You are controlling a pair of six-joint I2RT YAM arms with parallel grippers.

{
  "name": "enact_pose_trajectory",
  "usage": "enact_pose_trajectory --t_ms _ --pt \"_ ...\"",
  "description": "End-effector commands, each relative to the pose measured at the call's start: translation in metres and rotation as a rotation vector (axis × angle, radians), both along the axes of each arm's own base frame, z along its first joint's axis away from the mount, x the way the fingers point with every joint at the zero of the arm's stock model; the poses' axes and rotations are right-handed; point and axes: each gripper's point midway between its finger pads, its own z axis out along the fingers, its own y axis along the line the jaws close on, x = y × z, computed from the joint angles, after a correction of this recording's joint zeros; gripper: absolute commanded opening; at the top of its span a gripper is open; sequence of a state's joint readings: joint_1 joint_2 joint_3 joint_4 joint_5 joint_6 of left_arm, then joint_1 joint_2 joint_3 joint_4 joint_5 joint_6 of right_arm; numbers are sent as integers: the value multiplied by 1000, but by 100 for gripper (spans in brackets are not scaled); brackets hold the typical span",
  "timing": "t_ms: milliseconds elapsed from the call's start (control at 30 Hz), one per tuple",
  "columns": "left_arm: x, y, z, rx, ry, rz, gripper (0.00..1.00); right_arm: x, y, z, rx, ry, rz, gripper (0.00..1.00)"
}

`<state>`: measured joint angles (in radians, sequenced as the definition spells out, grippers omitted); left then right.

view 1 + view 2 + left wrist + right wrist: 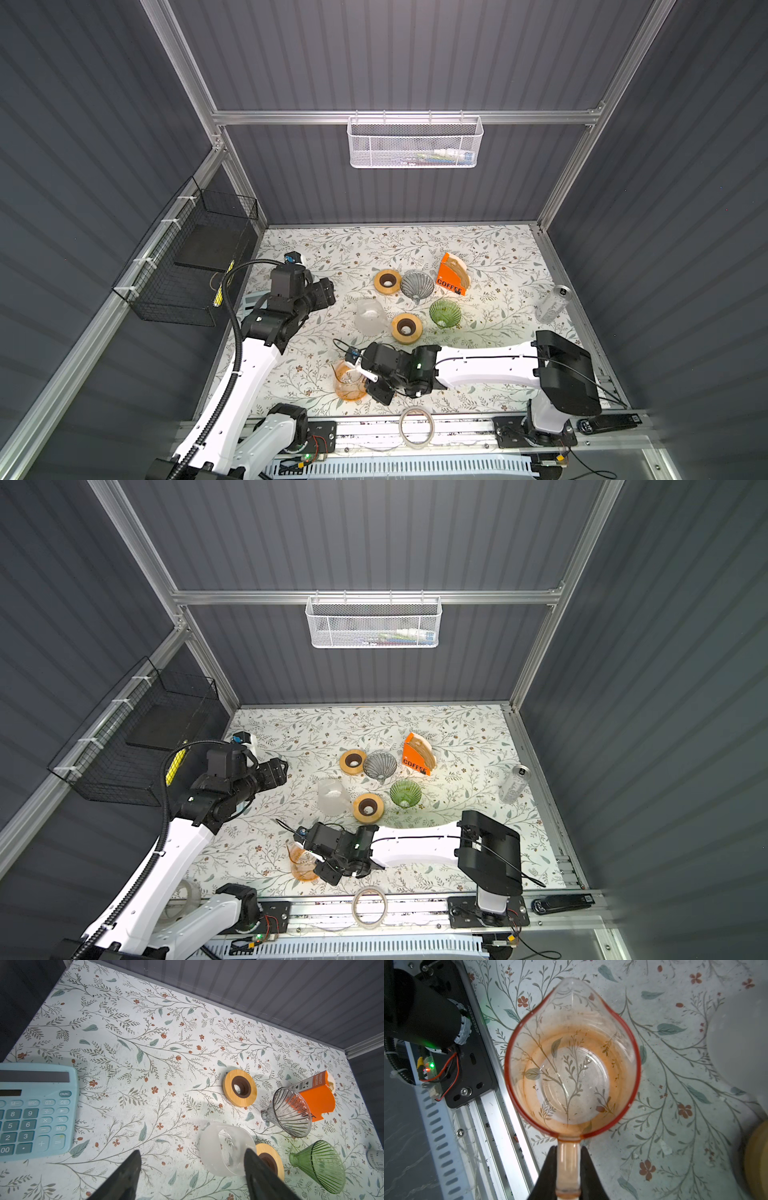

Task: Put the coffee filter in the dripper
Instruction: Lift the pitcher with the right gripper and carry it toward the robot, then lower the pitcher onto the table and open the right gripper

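L gripper [192,1152] first: we see its jaws spread wide and empty, hovering over the table [498,249] at 9 o'clock. Near 6 o'clock, R gripper [568,1153] is clamped on the handle of an orange glass carafe [348,384]. Grey dripper [417,286] stands upright approx. mid-table, green dripper [445,313] at its 4 o'clock. Coffee filters [460,267] stand in their orange box [449,279] at 1 o'clock, just beside the grey dripper, none yet in a dripper.
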<state>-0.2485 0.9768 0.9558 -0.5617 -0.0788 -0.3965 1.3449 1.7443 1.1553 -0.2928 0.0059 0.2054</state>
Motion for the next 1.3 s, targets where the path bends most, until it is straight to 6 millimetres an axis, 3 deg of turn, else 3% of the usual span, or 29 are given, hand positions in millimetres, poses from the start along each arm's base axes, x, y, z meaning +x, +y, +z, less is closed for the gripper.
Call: enact_pose_trajectory --t_ms 0,367,667,733,1267 --pt "-6 1 -1 17 2 -10 78 -1 17 13 61 -9 17 0" --pt "-7 2 0 18 0 -8 78 0 13 -1 28 -13 7 1" --pt "-7 2 0 23 0 -6 79 6 7 -9 -8 -41 -16 23" --pt "-6 3 0 27 1 -2 79 9 5 -11 -20 -55 -22 34" --pt "-6 4 2 30 0 1 79 25 -12 -6 -62 -154 -72 40"
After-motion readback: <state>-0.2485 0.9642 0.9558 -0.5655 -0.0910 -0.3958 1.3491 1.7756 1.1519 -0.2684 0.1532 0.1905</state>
